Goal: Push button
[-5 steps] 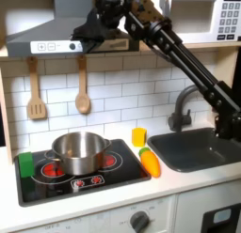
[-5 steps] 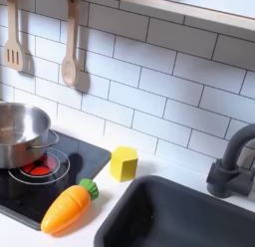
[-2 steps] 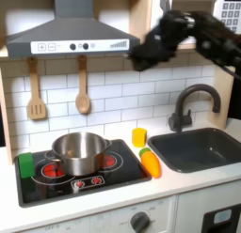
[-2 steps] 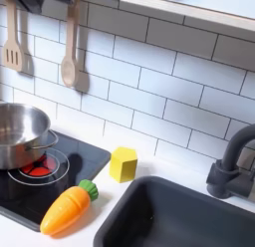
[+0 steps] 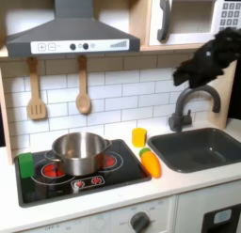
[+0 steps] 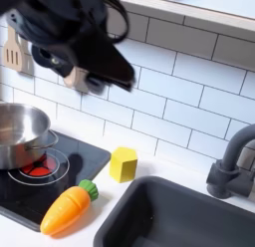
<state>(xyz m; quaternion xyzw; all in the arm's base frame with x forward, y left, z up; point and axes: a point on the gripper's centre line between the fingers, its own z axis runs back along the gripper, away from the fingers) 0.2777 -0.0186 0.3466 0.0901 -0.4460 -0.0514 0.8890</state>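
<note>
Buttons point(image 5: 72, 46) sit in a row on the front of the hood point(image 5: 66, 32), straight above the pot point(image 5: 78, 152) on the stove point(image 5: 85, 171) in the first exterior view. Well off to that view's right of the pot, the gripper point(image 5: 202, 69) hangs as a dark blur above the faucet point(image 5: 186, 103) and sink point(image 5: 201, 147), below the microwave point(image 5: 193, 18); whether its fingers are spread or closed I cannot tell. In the second exterior view the arm point(image 6: 70, 37) is a black smear across the tiled wall, above the pot point(image 6: 22, 131) and partly in front of the wooden spoon point(image 6: 70, 77) and spatula point(image 6: 13, 52). A carrot point(image 5: 150, 163) lies just beside the stove on the sink side, and a yellow block point(image 5: 138, 136) stands behind it near the wall. A green piece point(image 5: 25, 165) rests at the stove's far edge from the sink, beside the pot.
</note>
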